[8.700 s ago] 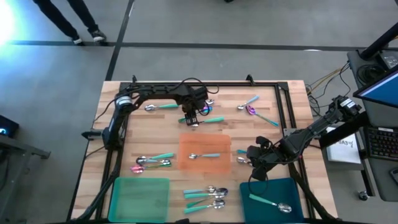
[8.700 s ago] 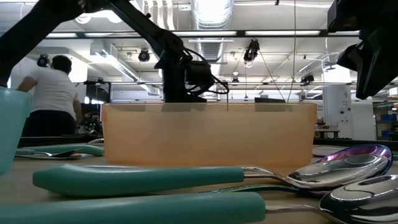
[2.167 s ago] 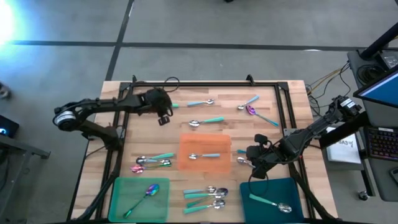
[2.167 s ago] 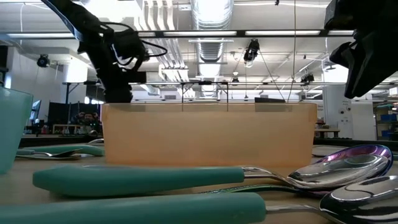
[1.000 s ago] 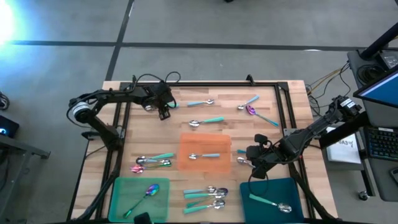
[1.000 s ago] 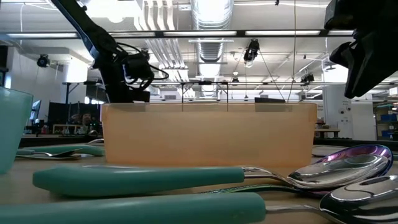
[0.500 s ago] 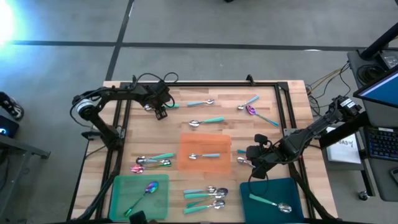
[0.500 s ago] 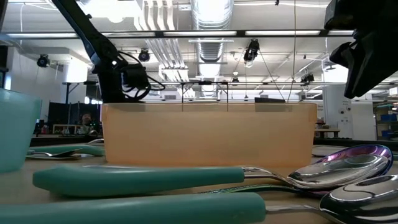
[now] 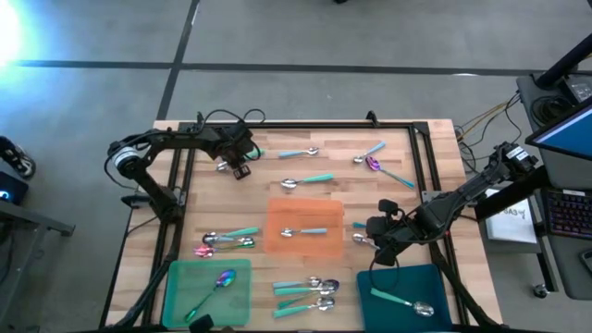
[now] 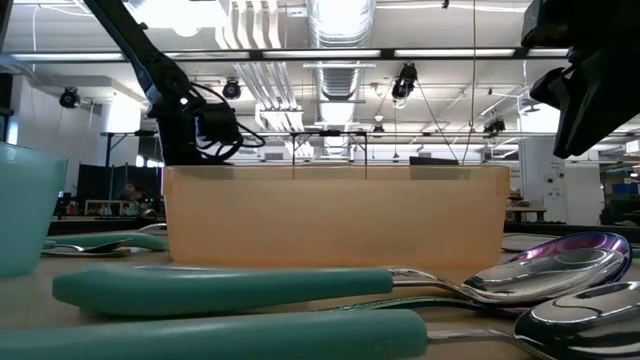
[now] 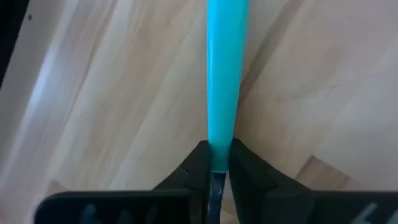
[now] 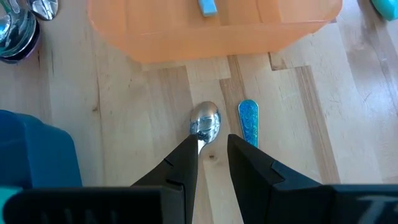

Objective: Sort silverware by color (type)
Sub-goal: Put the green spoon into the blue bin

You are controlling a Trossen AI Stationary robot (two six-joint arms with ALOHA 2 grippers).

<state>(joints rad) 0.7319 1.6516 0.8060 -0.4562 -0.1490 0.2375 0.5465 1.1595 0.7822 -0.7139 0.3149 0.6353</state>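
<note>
The left gripper's [image 11: 217,169] dark jaws pinch a slim, smooth teal spoon handle [image 11: 225,81] above the pale wood-grain tabletop [image 11: 99,106].

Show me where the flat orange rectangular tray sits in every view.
High view: the flat orange rectangular tray lies at the table's middle.
Low view: its long wall fills the centre.
Right wrist view: its near wall lies ahead of the right gripper.
Left wrist view: not in it; the left gripper is shut on a teal spoon handle.
Shared landmark: the light wooden table.

Spoons left of orange tray [image 9: 305,215]; spoons [image 9: 227,240] crowd front.
</note>
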